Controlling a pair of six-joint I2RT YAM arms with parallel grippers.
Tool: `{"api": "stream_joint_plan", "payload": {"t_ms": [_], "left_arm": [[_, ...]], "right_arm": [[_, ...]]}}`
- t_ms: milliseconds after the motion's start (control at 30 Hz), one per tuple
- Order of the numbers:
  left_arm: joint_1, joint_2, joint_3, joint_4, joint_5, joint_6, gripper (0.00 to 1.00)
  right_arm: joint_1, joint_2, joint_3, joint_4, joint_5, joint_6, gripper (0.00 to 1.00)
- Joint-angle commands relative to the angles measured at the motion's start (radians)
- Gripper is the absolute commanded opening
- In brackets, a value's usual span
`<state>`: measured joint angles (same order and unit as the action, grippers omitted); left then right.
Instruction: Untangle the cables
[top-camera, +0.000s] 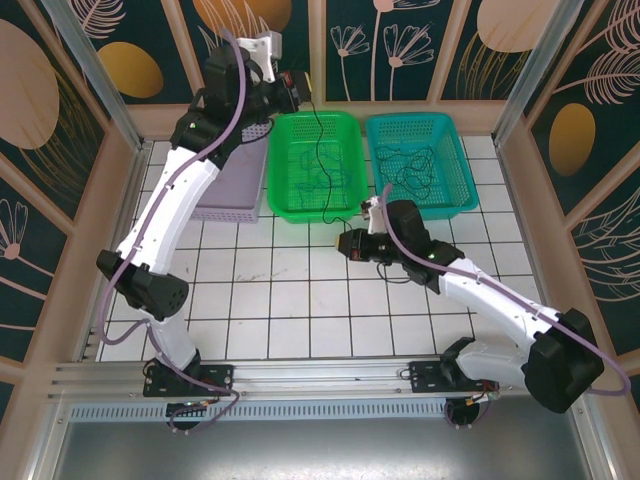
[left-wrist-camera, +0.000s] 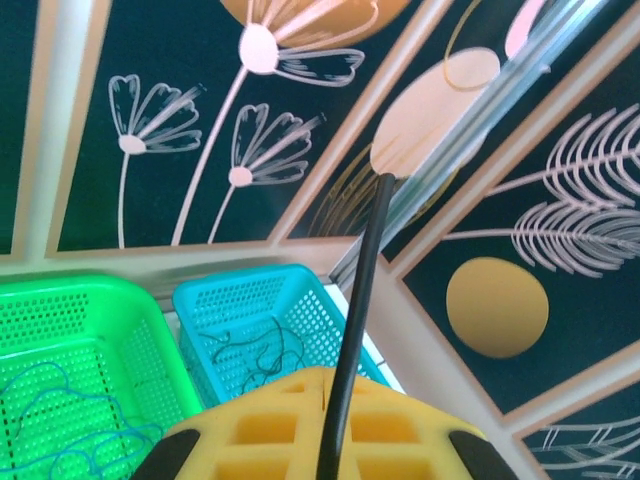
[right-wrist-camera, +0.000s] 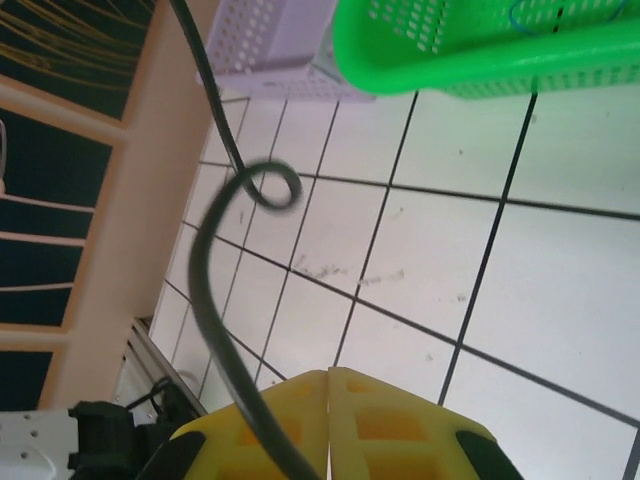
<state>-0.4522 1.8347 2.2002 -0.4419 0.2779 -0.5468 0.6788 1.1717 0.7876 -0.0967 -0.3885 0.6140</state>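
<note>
White shells and black joint housings on left arm (top-camera: 180, 205) and right arm (top-camera: 490, 297), thick purple cable (top-camera: 237, 95) along each. Yellow, grid-recessed fingers (left-wrist-camera: 265, 432) on left pincer (left-wrist-camera: 332, 388) and right pincer (right-wrist-camera: 328, 385), black-cornered below.

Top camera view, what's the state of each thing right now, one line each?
Left end effector: shut on the black cable, raised by the green basket.
Right end effector: shut on the black cable, low over the table.
Black cable: strung between both.
Green basket: holds thin cables.
Teal basket: holds dark cables.
</note>
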Motion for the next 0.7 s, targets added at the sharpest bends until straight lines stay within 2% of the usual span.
{"api": "stream_joint_plan", "payload": {"t_ms": [0, 167, 333, 500, 667], "left_arm": [[0.063, 0.025, 0.071, 0.123, 0.049, -0.079, 0.0], [0.164, 0.083, 0.133, 0.236, 0.116, -0.203, 0.0], [0.194, 0.12, 0.158, 0.304, 0.172, -0.28, 0.0], [0.194, 0.13, 0.139, 0.319, 0.192, -0.295, 0.0], [0.195, 0.127, 0.141, 0.317, 0.191, -0.294, 0.0]], "right_arm": [[0.065, 0.04, 0.047, -0.117, 0.08, -0.056, 0.0], [0.195, 0.138, 0.071, -0.216, 0.118, -0.084, 0.0], [0.304, 0.245, 0.12, -0.269, 0.14, -0.116, 0.0], [0.341, 0.322, 0.192, -0.302, 0.148, -0.162, 0.0], [0.322, 0.312, 0.192, -0.277, 0.123, -0.154, 0.0]]}}
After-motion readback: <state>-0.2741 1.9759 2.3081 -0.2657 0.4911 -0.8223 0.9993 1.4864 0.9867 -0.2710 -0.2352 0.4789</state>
